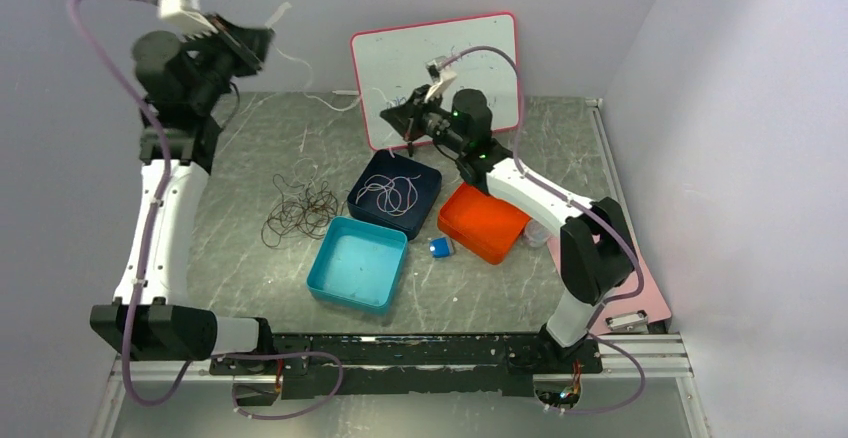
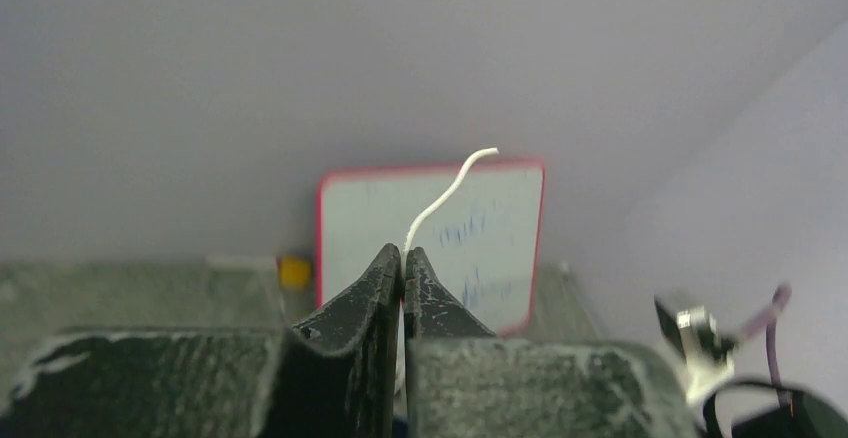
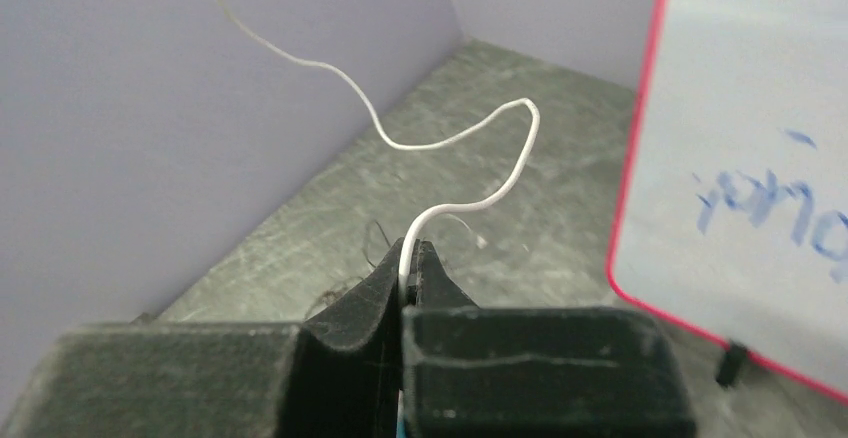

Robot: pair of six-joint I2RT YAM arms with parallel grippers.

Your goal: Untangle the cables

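Observation:
One white cable (image 1: 296, 61) hangs slack in the air between my two grippers. My left gripper (image 1: 262, 33) is raised high at the back left and is shut on that cable (image 2: 445, 193), whose free end curls up past the tips (image 2: 403, 253). My right gripper (image 1: 398, 118), in front of the whiteboard, is shut on the same cable (image 3: 470, 133) at its fingertips (image 3: 410, 248). A tangle of dark cables (image 1: 300, 208) lies looped on the table. Several whitish cables (image 1: 390, 193) lie coiled in the dark blue tray (image 1: 428, 180).
A teal tray (image 1: 357, 263) sits in front of the blue one, an orange tray (image 1: 483, 221) to its right, a small blue object (image 1: 440, 248) between them. A red-framed whiteboard (image 1: 435, 68) leans on the back wall. A pink mat (image 1: 640, 298) lies at the right.

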